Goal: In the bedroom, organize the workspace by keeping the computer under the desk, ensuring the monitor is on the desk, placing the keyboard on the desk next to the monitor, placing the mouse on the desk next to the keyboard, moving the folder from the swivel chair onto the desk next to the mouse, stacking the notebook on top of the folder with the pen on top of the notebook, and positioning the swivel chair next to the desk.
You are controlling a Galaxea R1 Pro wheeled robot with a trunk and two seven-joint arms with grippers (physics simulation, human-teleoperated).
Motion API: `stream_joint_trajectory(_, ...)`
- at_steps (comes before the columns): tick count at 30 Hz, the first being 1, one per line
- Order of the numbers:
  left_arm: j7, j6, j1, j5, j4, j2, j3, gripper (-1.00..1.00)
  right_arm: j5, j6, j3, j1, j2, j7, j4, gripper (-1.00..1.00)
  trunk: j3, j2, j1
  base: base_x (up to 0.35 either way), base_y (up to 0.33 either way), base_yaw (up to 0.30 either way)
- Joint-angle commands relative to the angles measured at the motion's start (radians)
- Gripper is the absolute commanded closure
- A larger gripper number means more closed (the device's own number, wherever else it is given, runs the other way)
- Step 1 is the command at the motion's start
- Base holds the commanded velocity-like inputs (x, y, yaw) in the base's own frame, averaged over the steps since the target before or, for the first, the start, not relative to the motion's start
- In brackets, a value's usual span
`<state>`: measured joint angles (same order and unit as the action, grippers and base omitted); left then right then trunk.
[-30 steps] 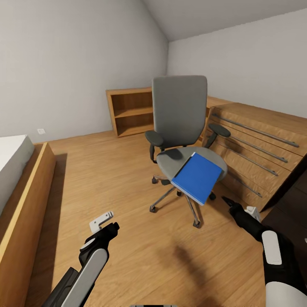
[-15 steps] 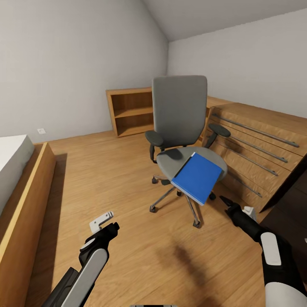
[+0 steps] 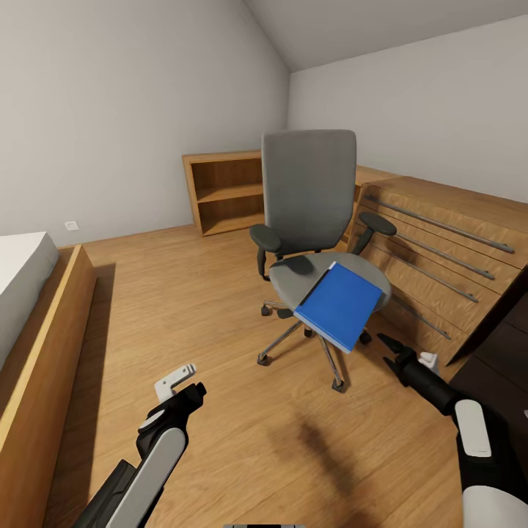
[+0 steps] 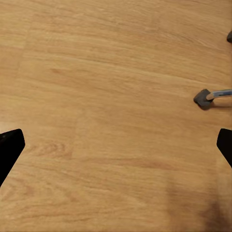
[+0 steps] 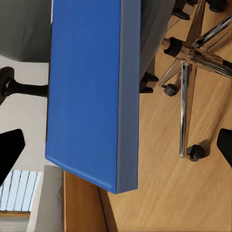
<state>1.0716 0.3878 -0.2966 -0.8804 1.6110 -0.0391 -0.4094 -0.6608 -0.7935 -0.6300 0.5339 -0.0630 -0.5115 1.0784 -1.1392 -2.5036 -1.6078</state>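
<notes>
folder (image 3: pixel 339 306) overhangs the swivel chair (image 3: pixel 312 220) seat's front edge; right gripper (image 3: pixel 392 350), jaws wide, should close on that overhanging edge.

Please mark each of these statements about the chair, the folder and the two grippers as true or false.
1. The folder lies on the chair seat. True.
2. The right gripper grips the folder. False: it is open and short of it.
3. The folder overhangs the seat's front edge. True.
4. The left gripper rests on the chair's armrest. False: it hangs over bare floor.
5. The folder is red. False: blue.
</notes>
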Motion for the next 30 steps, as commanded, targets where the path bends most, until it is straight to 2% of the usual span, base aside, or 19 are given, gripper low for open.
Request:
stream_joint_trajectory(1, 0.007, 0.006, -0.001, -0.003, 0.001, -0.001, -0.002, -1.0, 0.0, -0.007, -0.002, 0.0, -0.002, -0.007, 0.0, -1.0, -0.001, 0.0, 0.0, 0.0, 0.0, 0.0)
stream_joint_trajectory(3, 0.007, 0.006, -0.001, -0.003, 0.001, -0.001, -0.002, -1.0, 0.0, -0.009, -0.002, -0.002, -0.005, -0.016, 0.0, -1.0, -0.001, 0.0, 0.0, 0.0, 0.0, 0.0)
stream_joint_trajectory(4, 0.007, 0.006, -0.001, -0.003, 0.001, -0.001, -0.003, -1.0, 0.0, -0.016, -0.002, -0.006, -0.012, -0.046, 0.0, -1.0, -0.005, -0.001, 0.0, 0.0, 0.0, 0.0)
stream_joint_trajectory(9, 0.007, 0.006, -0.001, -0.003, 0.001, 0.0, -0.003, -1.0, 0.0, -0.022, -0.002, -0.008, -0.028, -0.091, 0.0, -1.0, -0.024, -0.002, -0.003, 0.0, 0.0, 0.0)
stream_joint_trajectory(14, 0.007, 0.006, -0.001, -0.003, 0.001, 0.001, -0.004, -1.0, 0.0, -0.023, -0.002, -0.008, -0.033, -0.098, 0.0, -1.0, -0.043, -0.003, -0.005, 0.0, 0.0, 0.0)
stream_joint_trajectory(22, 0.007, 0.005, -0.001, 0.0, 0.001, -0.001, -0.035, -1.0, 0.0, -0.023, -0.001, -0.008, -0.034, -0.104, 0.0, -1.0, -0.074, -0.005, -0.008, 0.0, 0.0, 0.0)
stream_joint_trajectory(30, 0.007, 0.005, -0.001, 0.0, 0.001, -0.001, -0.038, -1.0, 0.001, -0.024, 0.001, -0.01, -0.034, -0.123, 0.0, -1.0, -0.105, -0.007, -0.012, 0.0, 0.0, 0.0)
